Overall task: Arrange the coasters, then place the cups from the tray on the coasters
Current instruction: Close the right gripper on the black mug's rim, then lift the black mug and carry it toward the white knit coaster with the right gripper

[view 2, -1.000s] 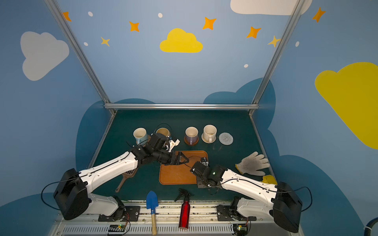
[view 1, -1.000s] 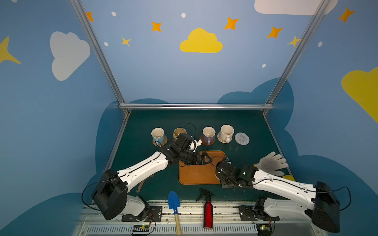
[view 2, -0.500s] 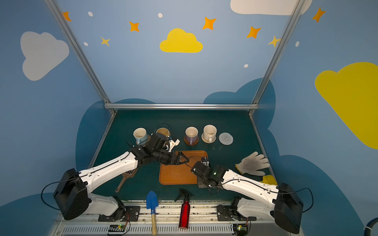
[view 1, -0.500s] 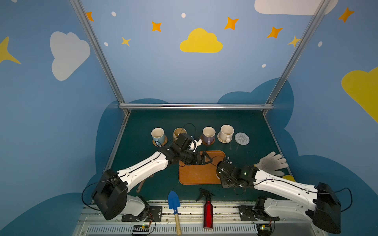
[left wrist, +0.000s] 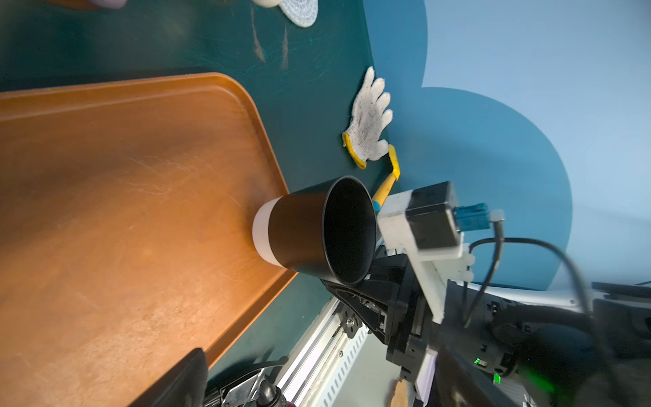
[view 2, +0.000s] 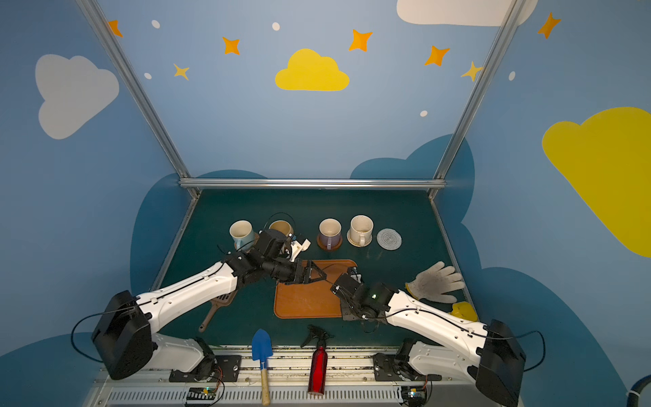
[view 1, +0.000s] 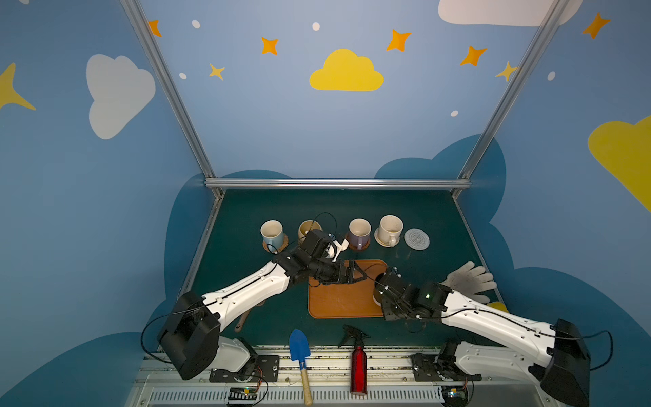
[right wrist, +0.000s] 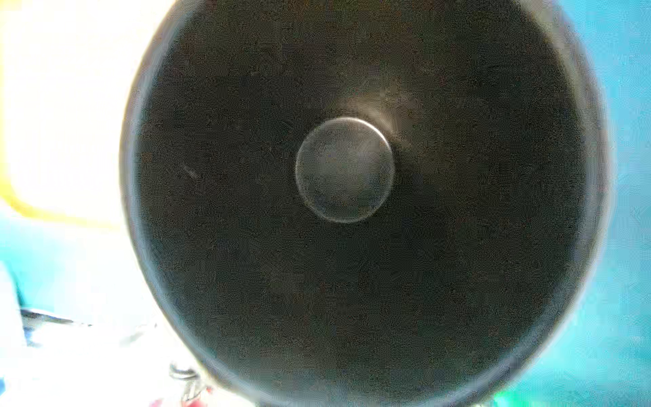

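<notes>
Four cups stand on coasters in a back row: light blue (view 1: 272, 232), tan-yellow (view 1: 307, 228), lavender (view 1: 359, 230), cream speckled (view 1: 390, 227). To their right a pale grey rope coaster (view 1: 417, 239) lies bare. The black cup (left wrist: 303, 232) with a white base stands at the right edge of the orange-brown tray (view 1: 338, 299). My right gripper (view 1: 382, 287) is shut on it, and the right wrist view looks straight down into the cup (right wrist: 345, 169). My left gripper (view 1: 355, 276) hangs open over the tray's far part, holding nothing; both fingers show in the left wrist view.
A white work glove (view 1: 468, 282) and a yellow-handled tool (view 1: 498, 306) lie at the right edge. A blue trowel (view 1: 299, 349) and a red spray bottle (view 1: 358, 366) lie on the front rail. A brown scoop (view 2: 218, 306) lies under the left arm.
The right gripper has closed the last bit onto the black cup. Both arms stay almost where they were.
</notes>
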